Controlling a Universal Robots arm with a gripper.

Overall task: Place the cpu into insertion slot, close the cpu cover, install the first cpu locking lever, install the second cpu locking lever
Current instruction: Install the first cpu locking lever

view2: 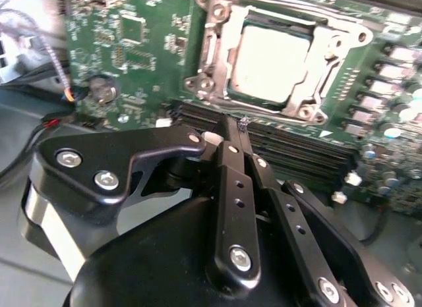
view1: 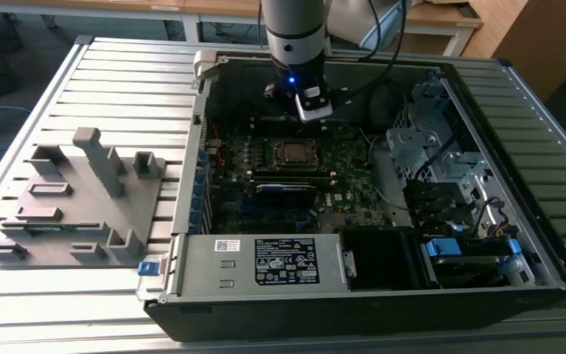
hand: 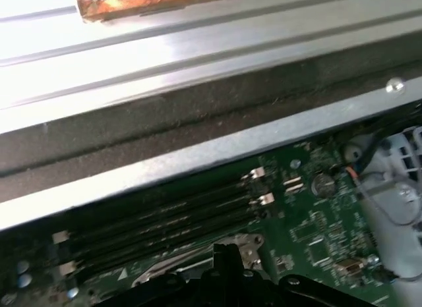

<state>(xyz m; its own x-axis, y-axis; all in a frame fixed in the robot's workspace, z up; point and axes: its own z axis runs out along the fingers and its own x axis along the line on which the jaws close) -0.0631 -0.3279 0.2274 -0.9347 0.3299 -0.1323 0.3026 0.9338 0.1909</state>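
The cpu (view2: 269,53) shows its dull silver top, lying flat in the insertion slot on the green motherboard (view2: 142,50). The silvery cpu cover (view2: 210,53) lies down around it as a frame, hiding most of the slot. In the exterior view the cpu (view1: 292,152) sits mid-board, and my gripper (view1: 311,110) hangs just behind it inside the case. Its black fingers (view2: 227,182) meet at the tips, so my gripper (view2: 236,126) is shut with nothing visible between them. It hovers over the memory slots beside the socket. My gripper's tip (hand: 226,249) also pokes into the first wrist view.
Long black memory slots (view2: 297,152) run beside the socket. The case's metal wall (hand: 198,155) stands close behind. A power supply (view1: 263,262) fills the case front, with a drive cage (view1: 430,140) and cables on the exterior view's right. A grey fixture block (view1: 77,199) sits outside at the left.
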